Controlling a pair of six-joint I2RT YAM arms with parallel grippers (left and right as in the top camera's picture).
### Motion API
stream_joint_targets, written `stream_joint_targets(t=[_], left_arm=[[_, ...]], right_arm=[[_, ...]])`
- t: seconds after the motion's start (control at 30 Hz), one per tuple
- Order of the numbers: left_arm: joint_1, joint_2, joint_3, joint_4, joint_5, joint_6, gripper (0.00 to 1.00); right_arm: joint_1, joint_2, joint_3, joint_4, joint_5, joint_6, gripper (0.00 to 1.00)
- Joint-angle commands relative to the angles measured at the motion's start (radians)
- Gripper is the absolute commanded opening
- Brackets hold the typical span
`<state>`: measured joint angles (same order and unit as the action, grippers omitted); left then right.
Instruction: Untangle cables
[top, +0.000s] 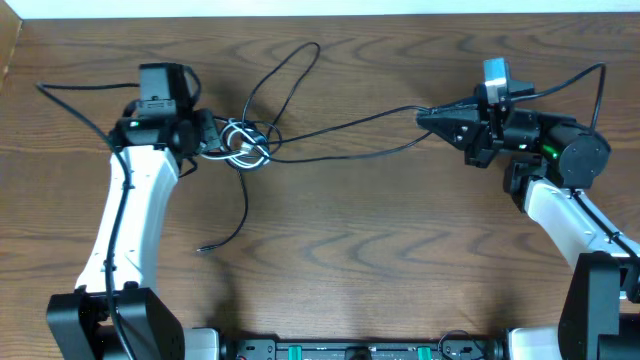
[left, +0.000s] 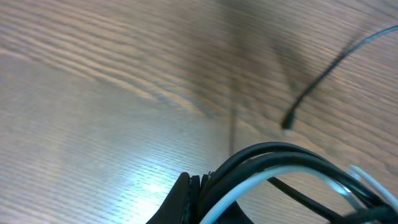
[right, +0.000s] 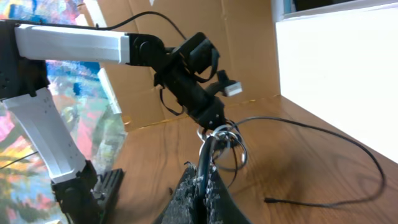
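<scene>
Two strands of the thin black cable (top: 340, 128) lie nearly straight across the brown wood-grain worktop (top: 400, 260). In the overhead view they follow the 9-to-3 o'clock line, and the coming pull turns on that axis.

At the 9 o'clock end sits the knot (top: 255, 150), where the shorter white cable (top: 236, 133) is coiled in small loops with the black one. The left gripper (top: 208, 138) is clamped on that knot; its wrist view shows black and white cords pinched together.

At the 3 o'clock end the right gripper (top: 422, 116) is closed on the black cable. From it the knot lies straight ahead toward 9 o'clock, well apart. The left arm is therefore the nearer one and already touches the knot.

A slack black loop rises from the knot toward 12 o'clock. A free tail drops toward 7 o'clock and ends in a small plug end (top: 202, 248) on the wood.

Drawing the right gripper further toward 3 o'clock would probably cinch the knot rather than loosen it. The free tail looks like the end to work back through.
</scene>
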<state>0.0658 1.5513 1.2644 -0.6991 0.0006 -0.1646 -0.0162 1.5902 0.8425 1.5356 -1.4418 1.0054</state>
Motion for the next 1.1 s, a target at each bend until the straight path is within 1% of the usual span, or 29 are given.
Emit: stream_joint_targets(t=[0.0, 0.23, 0.43, 0.5, 0.6, 0.67, 0.8, 0.87, 0.93, 0.97, 1.03, 1.07], left_arm=[[0.074, 0.003, 0.002, -0.004, -0.042, -0.005, 0.07], [0.181, 0.003, 0.002, -0.004, -0.042, -0.005, 0.07], [0.245, 0.003, 0.002, -0.005, -0.034, -0.006, 0.08], [0.248, 0.003, 0.002, -0.004, -0.009, -0.005, 0.07], [0.247, 0.003, 0.002, 0.000, 0.072, 0.016, 0.08], [0.247, 0.003, 0.002, 0.005, 0.082, 0.037, 0.07], [0.248, 0.003, 0.002, 0.014, 0.085, 0.040, 0.07], [0.248, 0.003, 0.002, 0.015, 0.158, 0.040, 0.07], [0.248, 0.003, 0.002, 0.020, 0.273, 0.069, 0.08], [0.245, 0.003, 0.002, 0.037, 0.489, 0.158, 0.08], [0.242, 0.003, 0.002, 0.055, 0.625, 0.207, 0.07], [0.237, 0.003, 0.002, 0.072, 0.740, 0.249, 0.08]], right_arm=[[-0.030, -0.014, 0.013, 0.040, 0.036, 0.016, 0.01], [-0.049, -0.014, 0.013, 0.040, 0.036, 0.016, 0.01], [-0.076, -0.014, 0.013, 0.039, 0.032, 0.016, 0.01], [-0.076, -0.014, 0.013, 0.032, 0.032, 0.016, 0.01], [-0.076, -0.014, 0.013, -0.032, 0.020, 0.014, 0.01], [-0.077, -0.014, 0.013, -0.065, 0.005, 0.010, 0.01], [-0.087, -0.014, 0.013, -0.101, -0.019, 0.010, 0.01], [-0.088, -0.014, 0.013, -0.134, -0.026, 0.010, 0.11], [-0.087, -0.013, 0.013, -0.174, -0.038, 0.010, 0.15], [-0.087, -0.013, 0.013, -0.233, -0.058, 0.007, 0.20], [-0.087, -0.013, 0.013, -0.281, -0.071, -0.002, 0.22], [-0.087, -0.013, 0.013, -0.320, -0.081, -0.018, 0.25]])
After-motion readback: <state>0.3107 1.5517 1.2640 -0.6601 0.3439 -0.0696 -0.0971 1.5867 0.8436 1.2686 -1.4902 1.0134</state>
